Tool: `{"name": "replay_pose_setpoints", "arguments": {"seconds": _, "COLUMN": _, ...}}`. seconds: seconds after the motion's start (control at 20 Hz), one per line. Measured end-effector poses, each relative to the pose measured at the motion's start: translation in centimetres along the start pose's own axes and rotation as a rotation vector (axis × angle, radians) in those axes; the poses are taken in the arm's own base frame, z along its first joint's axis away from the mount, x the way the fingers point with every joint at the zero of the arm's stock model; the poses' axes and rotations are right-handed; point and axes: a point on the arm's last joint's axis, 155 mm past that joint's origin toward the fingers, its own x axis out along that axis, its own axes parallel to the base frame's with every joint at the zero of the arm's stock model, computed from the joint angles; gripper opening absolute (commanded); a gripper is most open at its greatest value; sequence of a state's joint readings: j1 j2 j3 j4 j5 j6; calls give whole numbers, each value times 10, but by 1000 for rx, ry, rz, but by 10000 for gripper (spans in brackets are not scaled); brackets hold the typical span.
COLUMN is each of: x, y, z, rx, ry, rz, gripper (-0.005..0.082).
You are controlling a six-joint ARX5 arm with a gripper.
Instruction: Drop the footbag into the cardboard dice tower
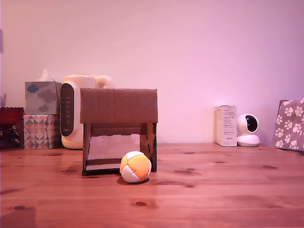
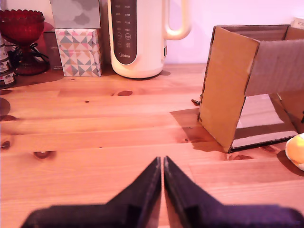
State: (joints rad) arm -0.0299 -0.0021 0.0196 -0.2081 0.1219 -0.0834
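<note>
In the wrist view the gripper [image 2: 163, 164] hangs low over the wooden worktop [image 2: 95, 128] with its two dark fingers pressed together at the tips, closed on nothing. The exterior view does not show the gripper.

Beyond the fingertips, toward the wrist view's far edge, stands the cardboard dice tower [image 2: 237, 90], its brown side wall turned toward the camera and its pale ramp visible inside the opening. The footbag [image 2: 297, 149] peeks in at the picture's border, resting on the worktop just in front of the tower.

The exterior view shows the footbag [image 1: 135, 166], orange, yellow and white, touching or nearly touching the front leg of the cardboard dice tower [image 1: 118, 107] on the exterior view's right.

Behind the tower is a cream kettle-like appliance [image 2: 137, 38] with a dark control panel that reads "Midea". Patterned tissue boxes [image 2: 78, 50] are stacked beside it, next to a red glass bowl [image 2: 21, 26]. Farther toward the exterior view's right stand a white carton [image 1: 226, 125] with unreadable print, a small white camera [image 1: 248, 129] and a paw-print cloth [image 1: 289, 123].
</note>
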Motion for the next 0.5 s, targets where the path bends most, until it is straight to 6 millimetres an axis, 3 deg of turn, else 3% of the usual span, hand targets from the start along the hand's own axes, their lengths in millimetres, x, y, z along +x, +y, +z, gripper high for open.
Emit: {"name": "replay_pose_setpoints", "arguments": {"seconds": 0.5, "x": 0, "y": -5, "z": 6, "rx": -10, "ry": -22, "rz": -29, "gripper": -19}}
